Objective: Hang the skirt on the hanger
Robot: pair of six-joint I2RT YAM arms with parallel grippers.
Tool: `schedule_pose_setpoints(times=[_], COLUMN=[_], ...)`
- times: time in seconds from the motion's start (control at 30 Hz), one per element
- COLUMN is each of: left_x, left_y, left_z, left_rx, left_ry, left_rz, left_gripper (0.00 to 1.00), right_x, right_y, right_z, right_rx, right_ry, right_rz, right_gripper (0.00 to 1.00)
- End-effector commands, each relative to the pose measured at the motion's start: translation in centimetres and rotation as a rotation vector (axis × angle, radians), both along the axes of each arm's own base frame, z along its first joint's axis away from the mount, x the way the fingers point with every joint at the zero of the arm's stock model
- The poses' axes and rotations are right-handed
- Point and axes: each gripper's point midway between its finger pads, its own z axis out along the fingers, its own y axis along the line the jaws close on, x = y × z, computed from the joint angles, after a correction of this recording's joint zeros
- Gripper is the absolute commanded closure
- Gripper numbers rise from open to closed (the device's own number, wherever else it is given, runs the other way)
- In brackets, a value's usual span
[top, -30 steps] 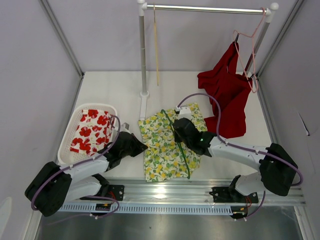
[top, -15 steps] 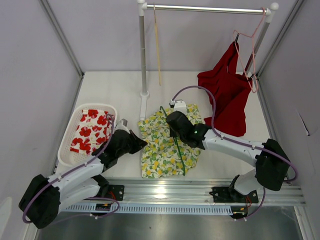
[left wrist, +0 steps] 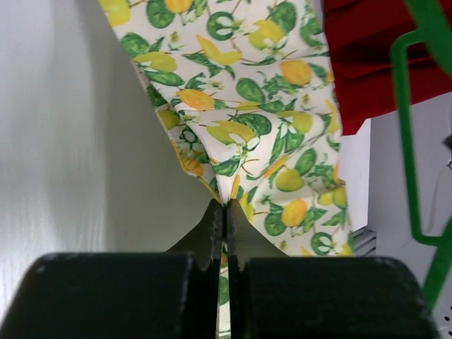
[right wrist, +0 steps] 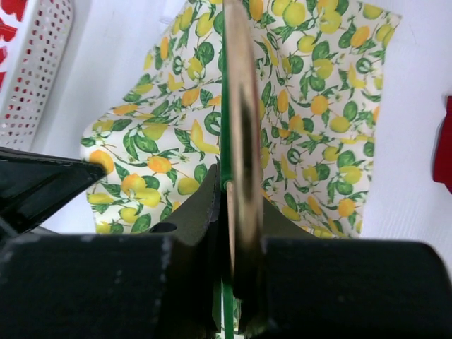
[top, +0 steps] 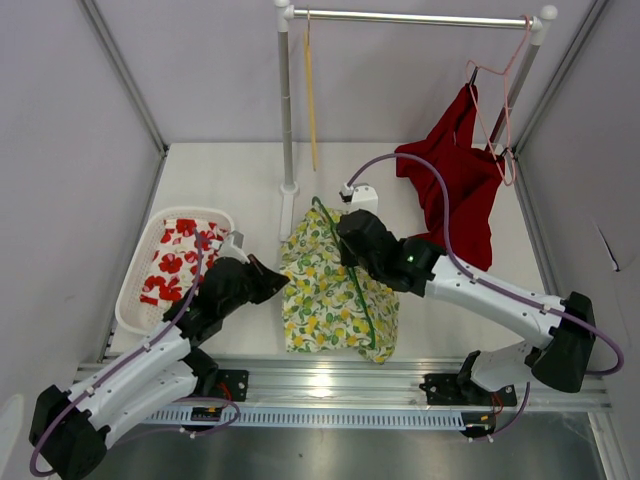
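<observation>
Green hanger [top: 362, 305], clamped in your right gripper [top: 348, 252], crosses the skirt [top: 320, 300] near-to-far; your left gripper [top: 268, 282] pinches the skirt's left edge.

This is a robot test cell in a lab. Two arms [top: 480, 295] are bolted to an aluminium rail [top: 340, 385] at the edge of a white table [top: 220, 180]. Plain grey walls [top: 60, 150] on metal posts box it in, and a small clothes rack [top: 420, 17] stands inside.
</observation>
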Motion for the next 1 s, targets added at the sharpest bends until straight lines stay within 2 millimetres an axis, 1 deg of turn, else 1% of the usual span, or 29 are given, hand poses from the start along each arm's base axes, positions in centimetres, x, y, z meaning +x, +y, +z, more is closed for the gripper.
schedule_pose_setpoints(times=[0.0,0.03,0.1,0.13,0.2,0.23,0.27,0.3,0.33,0.4,0.43,0.47,0.5,0.53,0.57,0.6,0.63,0.67,0.7,0.73,0.77,0.8,0.83,0.87,0.9,0.93,0.97], left_x=[0.1,0.1,0.0,-0.1,-0.2,-0.4,-0.4,-0.5,-0.7,-1.0,-1.4,-1.4,-1.7,-2.0,-1.8,-2.1,-2.2,-2.2,-2.3,-2.0,-2.0,-1.7,-1.8,-1.6,-1.7,-1.6,-1.5], left_y=[0.7,0.8,1.1,1.2,1.3,1.2,1.1,1.0,1.1,1.2,1.3,1.2,1.3,1.3,1.0,0.9,0.7,0.1,0.0,-0.5,-1.0,-1.4,-1.7,-2.0,-2.4,-2.6,-2.7], left_z=[0.7,0.7,0.0,-0.2,-1.3,-1.7,-2.0,-2.3,-3.4,-4.3,-5.5,-5.7,-6.5,-7.3,-7.1,-7.7,-7.7,-7.6,-7.8,-7.1,-6.5,-5.9,-5.5,-4.9,-4.0,-3.3,-2.8], left_rx=[0.015,0.015,0.025,0.029,0.037,0.033,0.029,0.022,0.027,0.030,0.043,0.035,0.034,0.034,0.017,0.013,0.010,-0.004,0.005,-0.010,-0.012,-0.021,-0.021,-0.023,-0.019,-0.021,-0.013], left_ry=[-0.014,-0.014,-0.002,0.004,0.028,0.035,0.041,0.049,0.067,0.089,0.116,0.115,0.135,0.151,0.139,0.151,0.148,0.136,0.138,0.110,0.095,0.059,0.044,0.030,0.000,-0.020,-0.041], left_rz=[0.024,0.028,0.039,0.042,0.045,0.040,0.038,0.041,0.040,0.040,0.037,0.037,0.036,0.034,0.034,0.031,0.025,0.008,-0.005,-0.017,-0.037,-0.056,-0.070,-0.079,-0.104,-0.118,-0.131], left_gripper=[1.00,1.00,1.00,1.00,1.00,1.00,1.00,1.00,1.00,1.00,1.00,1.00,1.00,1.00,1.00,1.00,1.00,1.00,1.00,0.99,0.91,0.86,0.81,0.73,0.68,0.61,0.59], right_x=[0.5,0.6,0.9,0.9,1.1,1.0,1.0,1.1,0.6,0.5,0.3,0.4,0.5,0.6,0.7,0.8,1.1,1.0,0.9,0.8,0.6,0.4,0.2,-0.1,-0.2,-0.4,-0.5], right_y=[0.1,0.1,0.1,0.0,-0.3,-0.5,-0.6,-0.1,-0.4,-0.4,-0.7,-0.9,-0.9,-1.1,-1.2,-1.3,-1.5,-1.2,-1.1,-1.1,-0.8,-0.8,-0.9,-0.9,-1.1,-1.2,-1.4], right_z=[5.0,5.5,6.3,6.3,6.0,4.7,3.8,3.6,1.6,0.5,-0.6,-0.8,-0.7,-0.3,0.3,0.7,1.3,1.7,2.0,2.2,2.7,2.4,2.6,3.3,3.1,3.4,3.9], right_rx=[0.033,0.030,0.014,0.003,-0.004,-0.018,-0.016,0.025,0.010,0.032,0.020,0.019,0.023,0.033,0.041,0.045,0.055,0.066,0.072,0.075,0.095,0.097,0.105,0.123,0.120,0.128,0.123], right_ry=[-0.078,-0.085,-0.099,-0.099,-0.098,-0.079,-0.065,-0.070,-0.046,-0.040,-0.024,-0.027,-0.034,-0.042,-0.055,-0.065,-0.075,-0.077,-0.084,-0.089,-0.094,-0.092,-0.098,-0.118,-0.123,-0.131,-0.150], right_rz=[-0.007,-0.004,-0.001,-0.002,-0.014,-0.011,-0.013,-0.014,0.002,-0.007,0.000,-0.004,-0.003,-0.003,-0.006,-0.003,-0.007,0.014,0.026,0.038,0.051,0.058,0.062,0.071,0.080,0.089,0.105], right_gripper=[1.00,1.00,1.00,1.00,1.00,1.00,1.00,1.00,1.00,1.00,1.00,1.00,1.00,1.00,1.00,1.00,1.00,1.00,1.00,1.00,1.00,1.00,1.00,1.00,1.00,1.00,1.00])
